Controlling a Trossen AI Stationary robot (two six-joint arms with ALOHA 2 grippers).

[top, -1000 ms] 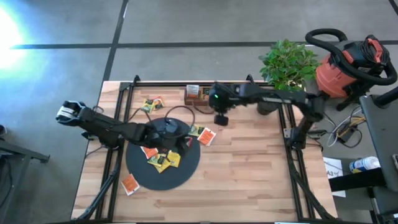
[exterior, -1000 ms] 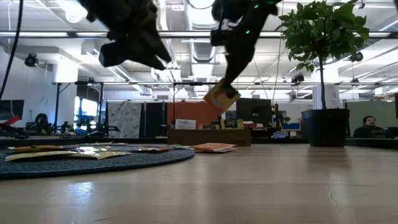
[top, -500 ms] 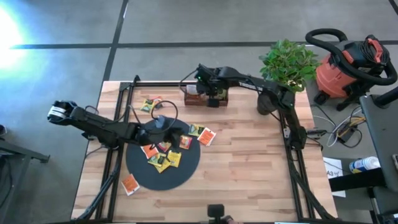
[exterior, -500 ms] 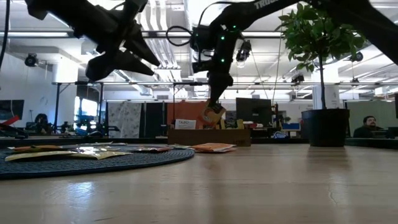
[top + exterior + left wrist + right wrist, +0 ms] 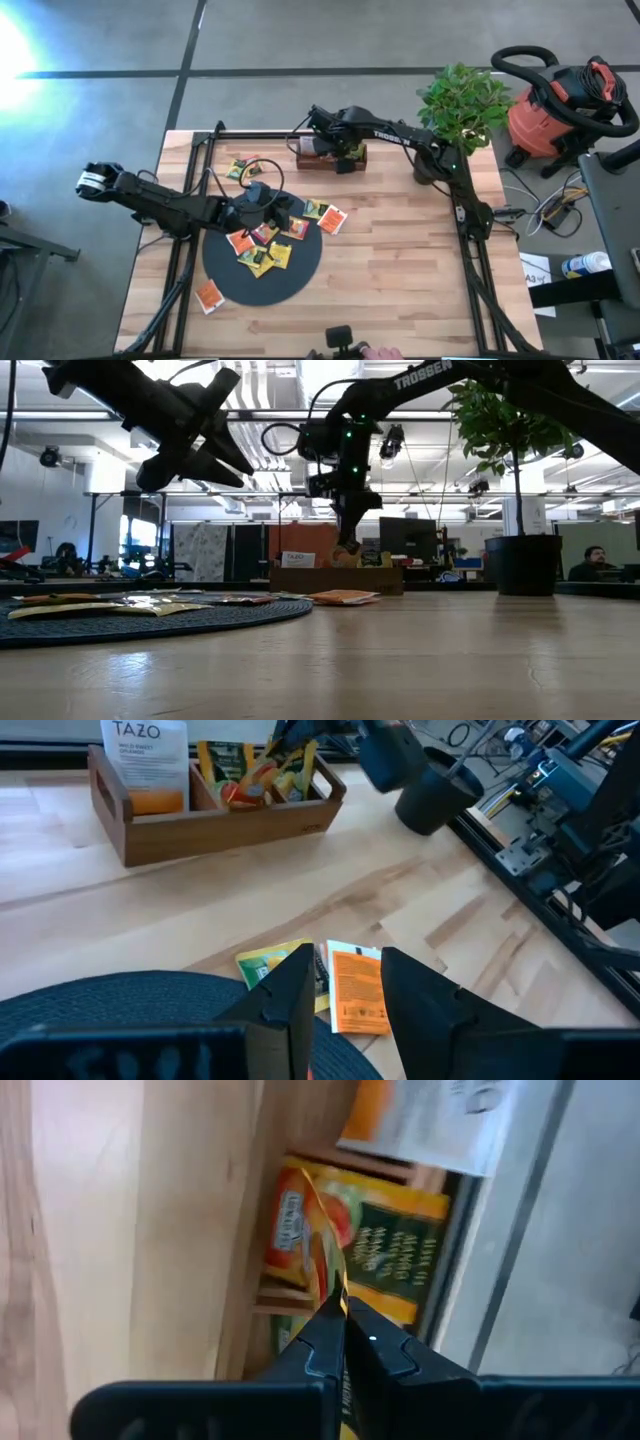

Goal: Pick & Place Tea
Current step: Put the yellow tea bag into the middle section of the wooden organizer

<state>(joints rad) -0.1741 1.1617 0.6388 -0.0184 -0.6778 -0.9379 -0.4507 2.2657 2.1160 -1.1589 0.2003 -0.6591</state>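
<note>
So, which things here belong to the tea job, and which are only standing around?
Job:
- tea packets on the black disc
- orange packet pinched in the right gripper
- wooden tray
- left gripper, open above the disc

Standing around:
- potted plant
- red vacuum

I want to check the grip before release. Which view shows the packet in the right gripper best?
The right wrist view: the right gripper is shut on the orange-yellow packet, edge-on, inside the wooden tray. The high and low views show only the arm over the tray; the left wrist view shows it small and far off.
</note>
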